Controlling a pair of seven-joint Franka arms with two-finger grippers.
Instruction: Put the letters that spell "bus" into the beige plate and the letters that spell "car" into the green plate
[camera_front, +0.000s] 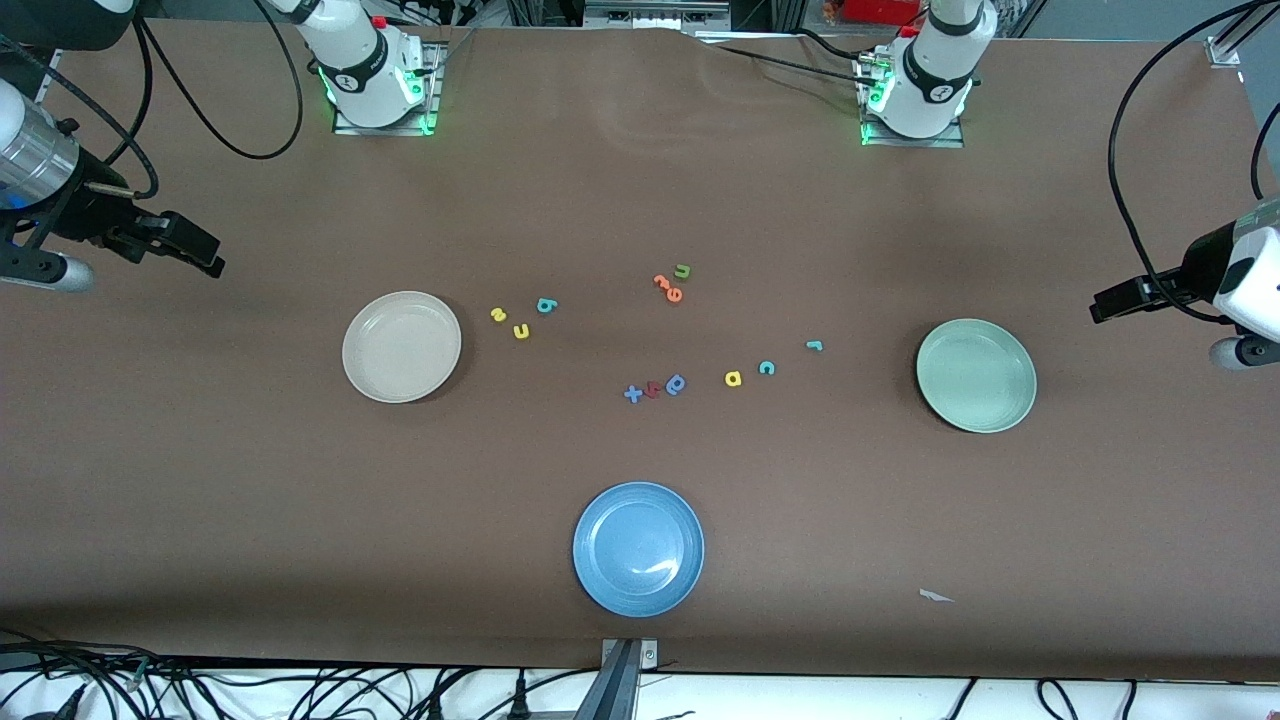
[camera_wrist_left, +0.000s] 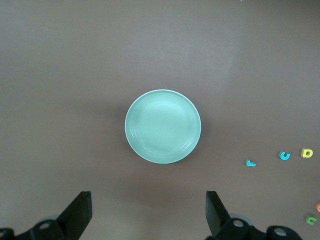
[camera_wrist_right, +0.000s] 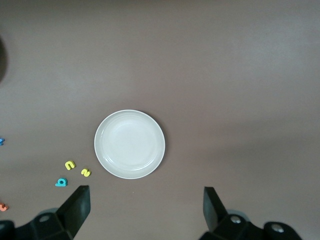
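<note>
Nothing placed yet: teal "b" (camera_front: 546, 305), yellow "u" (camera_front: 521, 331) and yellow "s" (camera_front: 498, 314) lying just beside the beige plate (camera_front: 365, 375); teal "c" (camera_front: 766, 368), yellow "a" (camera_front: 733, 378) and teal "r" (camera_front: 814, 346) between table middle and the green plate (camera_front: 1005, 410). Best to begin with the nearest letter, coming straight down with fingers astride it, avoiding the green "u" (camera_front: 683, 271). Right gripper (camera_front: 190, 252) and left gripper (camera_front: 1120, 300) both fully open, holding nothing, high over the table ends.

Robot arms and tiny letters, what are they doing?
Nothing is being held yet. The left gripper hangs open over the table by the green plate; the right gripper hangs open by the beige plate. The "bus" letters and "car" letters lie on the table; both plates hold nothing.
</note>
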